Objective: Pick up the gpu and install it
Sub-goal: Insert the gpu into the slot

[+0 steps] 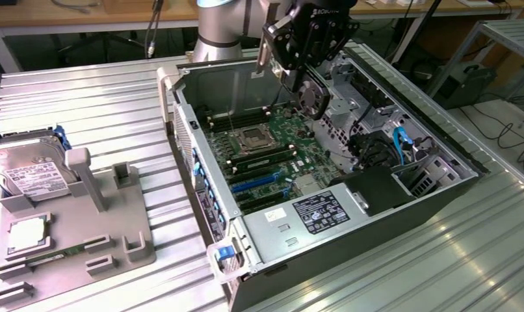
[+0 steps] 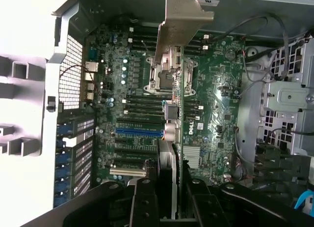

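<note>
My gripper (image 1: 302,65) hangs over the far half of the open computer case (image 1: 205,195), shut on the gpu (image 1: 314,97). The card is held on edge, its dark fan face toward the exterior view's near left and its silver end bracket (image 2: 180,20) at the far end. In the wrist view the gpu (image 2: 175,138) runs edge-on between my black fingers (image 2: 142,202) and is lifted off the green motherboard (image 2: 216,104). The blue expansion slot (image 2: 140,130) lies to one side of the card's line; in the exterior view the blue slots (image 1: 257,183) are nearer the camera than the card.
A grey parts holder (image 1: 80,227) on the exterior view's left carries a silver hard drive (image 1: 32,172), a processor (image 1: 28,234) and a memory stick (image 1: 58,257). Inside the case are the power supply (image 1: 318,211), drive cage (image 1: 418,175) and blue cables (image 1: 399,146).
</note>
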Tool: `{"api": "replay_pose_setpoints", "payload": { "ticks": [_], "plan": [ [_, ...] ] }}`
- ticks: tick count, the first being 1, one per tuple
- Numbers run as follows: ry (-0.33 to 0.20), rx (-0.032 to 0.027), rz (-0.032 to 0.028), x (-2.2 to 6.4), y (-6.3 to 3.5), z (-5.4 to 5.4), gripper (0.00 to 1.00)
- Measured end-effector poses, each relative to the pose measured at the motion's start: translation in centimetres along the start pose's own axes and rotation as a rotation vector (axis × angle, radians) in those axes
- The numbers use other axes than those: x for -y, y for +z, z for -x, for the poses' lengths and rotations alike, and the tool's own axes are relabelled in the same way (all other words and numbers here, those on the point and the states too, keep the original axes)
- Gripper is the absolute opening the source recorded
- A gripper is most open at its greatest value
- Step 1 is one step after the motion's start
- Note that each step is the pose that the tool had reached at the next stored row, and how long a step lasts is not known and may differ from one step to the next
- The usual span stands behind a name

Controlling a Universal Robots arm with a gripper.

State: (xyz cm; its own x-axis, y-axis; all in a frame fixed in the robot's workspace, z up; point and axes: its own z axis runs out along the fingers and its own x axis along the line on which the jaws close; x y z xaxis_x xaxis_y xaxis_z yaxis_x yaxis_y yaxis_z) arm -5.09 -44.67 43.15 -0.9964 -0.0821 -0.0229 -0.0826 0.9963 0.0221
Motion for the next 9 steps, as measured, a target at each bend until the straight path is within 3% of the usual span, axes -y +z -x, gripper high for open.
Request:
{"api": "replay_pose_setpoints", "payload": {
  "ticks": [9],
  "plan": [
    [-0.029,-0.0006,0.0007,0.00,0.00,0.00,0.27]
  ]
}}
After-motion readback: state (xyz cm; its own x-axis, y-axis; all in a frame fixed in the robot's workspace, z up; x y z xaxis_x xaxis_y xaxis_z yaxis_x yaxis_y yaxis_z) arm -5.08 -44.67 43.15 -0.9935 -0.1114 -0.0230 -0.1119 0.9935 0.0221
